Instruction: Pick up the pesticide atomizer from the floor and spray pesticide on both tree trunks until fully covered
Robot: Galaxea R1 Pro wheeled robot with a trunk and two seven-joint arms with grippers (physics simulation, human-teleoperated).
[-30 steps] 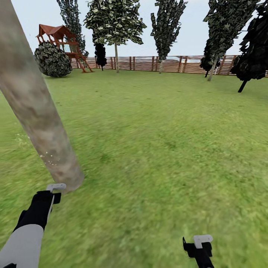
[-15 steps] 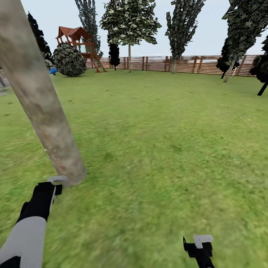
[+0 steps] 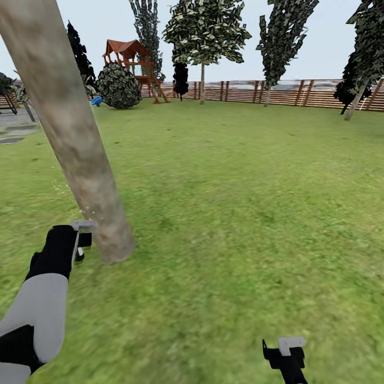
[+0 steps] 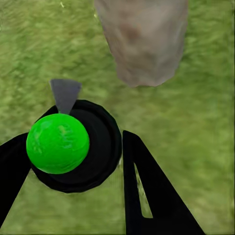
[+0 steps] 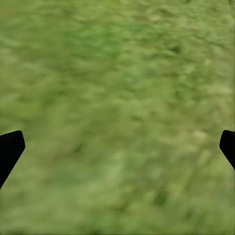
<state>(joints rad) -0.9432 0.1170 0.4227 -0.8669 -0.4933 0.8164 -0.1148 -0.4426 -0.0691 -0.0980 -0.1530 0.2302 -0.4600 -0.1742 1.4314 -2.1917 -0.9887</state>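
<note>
Near the trunk's base in the head view, the left gripper (image 3: pixel 80 240) held the pesticide atomizer (image 3: pixel 84 226) just beside the tree trunk (image 3: pixel 80 154); its grey nozzle pointed just left of the bark, so a swing could bump it.

From the left wrist, fingers (image 4: pixel 142 191) clamped the bottle, seen end-on.

From the right wrist, the other fingers (image 5: pixel 10 149) stood apart over grass (image 5: pixel 117 117).

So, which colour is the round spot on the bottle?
Bright green spot, on the black bottle; left wrist view shows it best.
</note>
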